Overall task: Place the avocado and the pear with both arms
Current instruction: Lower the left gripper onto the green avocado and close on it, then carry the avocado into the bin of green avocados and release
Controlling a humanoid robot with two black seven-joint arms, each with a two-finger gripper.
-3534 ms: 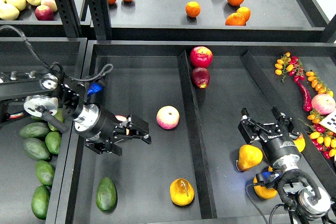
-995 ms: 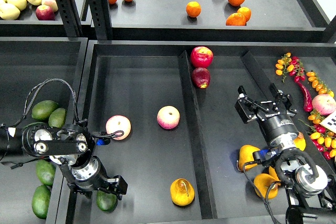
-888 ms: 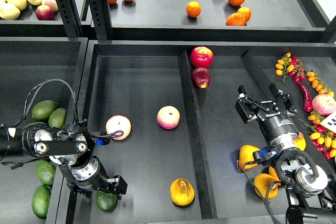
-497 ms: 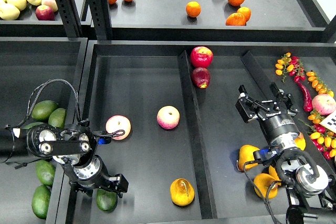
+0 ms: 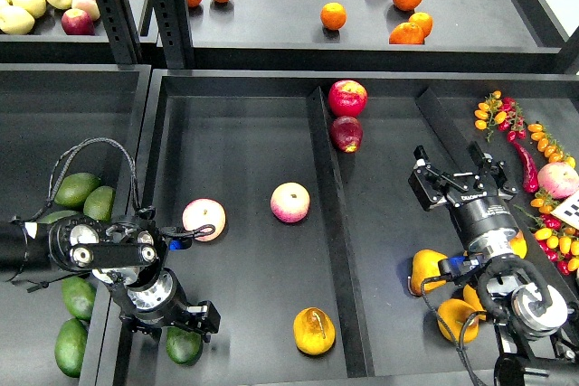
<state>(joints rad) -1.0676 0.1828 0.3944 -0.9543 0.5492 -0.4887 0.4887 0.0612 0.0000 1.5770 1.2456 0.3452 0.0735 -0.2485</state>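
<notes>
Avocado (image 5: pixel 184 346) at front-left of the middle tray, directly under left tool (image 5: pixel 197 321); fingers dark and seen end-on, so cannot tell whether closed on the fruit. Dark green, smooth, partly hidden by the tool. Pear (image 5: pixel 313 331) well right of it in the same tray: yellow-orange, brownish streak, lying free. Right tool (image 5: pixel 458 175) spread wide, empty, over the right tray, far from that pear. Surface (image 5: pixel 253 160) matte black, split by a divider (image 5: pixel 330 223). Two pink peaches (image 5: pixel 289 202) mid-tray. Upper shelf with oranges (image 5: pixel 333 15) behind.
</notes>
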